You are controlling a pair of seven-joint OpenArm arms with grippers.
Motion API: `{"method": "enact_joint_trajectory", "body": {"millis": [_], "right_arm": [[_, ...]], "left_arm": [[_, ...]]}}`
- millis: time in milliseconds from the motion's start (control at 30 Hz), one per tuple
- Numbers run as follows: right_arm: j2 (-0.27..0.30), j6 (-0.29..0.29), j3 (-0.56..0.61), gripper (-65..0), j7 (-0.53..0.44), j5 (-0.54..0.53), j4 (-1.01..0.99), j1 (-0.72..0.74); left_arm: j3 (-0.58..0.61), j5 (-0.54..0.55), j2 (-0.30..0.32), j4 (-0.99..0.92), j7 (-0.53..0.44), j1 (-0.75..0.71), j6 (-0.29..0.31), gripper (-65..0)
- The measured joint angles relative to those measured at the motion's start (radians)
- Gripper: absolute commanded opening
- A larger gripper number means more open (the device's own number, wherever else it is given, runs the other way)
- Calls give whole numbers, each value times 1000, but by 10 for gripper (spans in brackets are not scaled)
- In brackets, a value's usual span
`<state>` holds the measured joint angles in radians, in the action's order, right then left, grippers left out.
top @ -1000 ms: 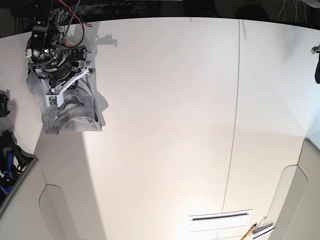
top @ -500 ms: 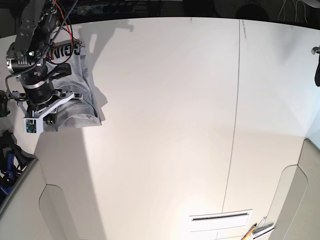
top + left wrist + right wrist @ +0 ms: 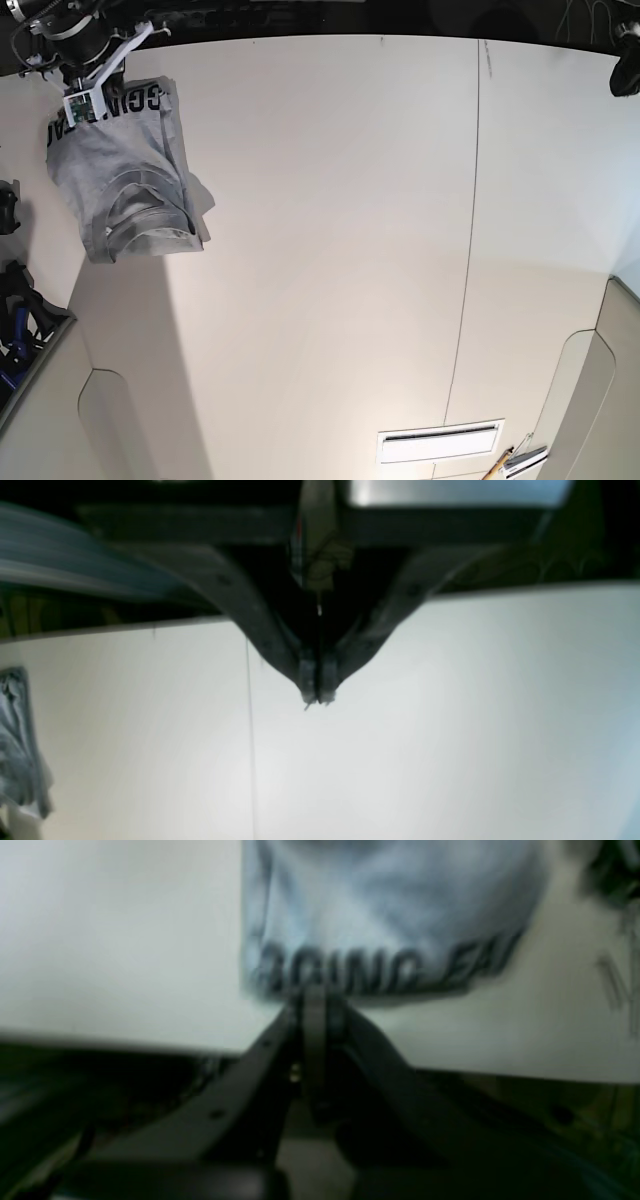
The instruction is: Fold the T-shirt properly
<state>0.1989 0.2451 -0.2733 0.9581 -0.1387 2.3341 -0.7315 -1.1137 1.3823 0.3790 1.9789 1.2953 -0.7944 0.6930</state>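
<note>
- Only one T-shirt [image 3: 125, 180] shows: a light grey bundle folded into a rough rectangle, lying at the far left corner of the white table [image 3: 340, 250] in the base view.
- One line of black block lettering [image 3: 385, 972] runs along the shirt's far edge; one ribbed collar curve [image 3: 140, 215] shows near its opposite end, where the folded layers look bunched and uneven.
- Two arms are present. The right gripper [image 3: 315, 995] has its two fingers pressed together with no cloth between them; its tip sits at the lettered edge in the blurred right wrist view, and whether it touches the fabric cannot be told.
- In the base view that arm's wrist [image 3: 85, 50] stands above the shirt's far edge, at the table's border.
- The left gripper [image 3: 316, 697] is likewise clenched on nothing, above bare table, well apart from the shirt.
- One thin seam line [image 3: 468, 240] crosses the table lengthwise.
</note>
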Motion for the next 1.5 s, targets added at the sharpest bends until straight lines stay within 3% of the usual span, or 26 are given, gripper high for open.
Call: {"method": "enact_joint_trajectory", "body": {"millis": [133, 300, 467, 567, 667, 733, 900, 1100, 1200, 1333, 1500], "right_arm": [[26, 52, 1, -650, 8, -138, 4, -143], [92, 91, 3, -650, 32, -209, 3, -314], [151, 92, 3, -650, 30, -218, 2, -410], [150, 98, 9, -650, 3, -263, -144, -400], [150, 146, 27, -650, 3, -287, -338, -390], [150, 178, 53, -650, 0, -280, -490, -350], [166, 217, 153, -650, -115, -289, -892, -204], [178, 217, 317, -650, -301, -253, -1343, 49], [163, 214, 405, -650, -407, -234, -1497, 193], [126, 170, 480, -650, -416, -231, -1624, 354], [46, 106, 511, -650, -435, -215, -1714, 467]], "left_arm": [[0, 3, -1, 2, 34, -119, 0, -650], [30, 17, 4, 3, 49, -262, 0, -650], [227, -17, 33, -78, 21, -350, 0, -650], [418, -123, 81, -219, -108, -349, 0, -650], [613, -245, 134, -377, -285, -316, -1, -650], [734, -338, 145, -488, -360, -256, -4, -650], [994, -490, 143, -756, -549, -96, -5, -650], [1263, -680, 127, -984, -830, 114, -6, -650], [1356, -792, 86, -1046, -927, 227, -7, -650], [1427, -902, 0, -1143, -978, 346, -11, -650], [1448, -978, -78, -1281, -1035, 449, -157, -650]]}}
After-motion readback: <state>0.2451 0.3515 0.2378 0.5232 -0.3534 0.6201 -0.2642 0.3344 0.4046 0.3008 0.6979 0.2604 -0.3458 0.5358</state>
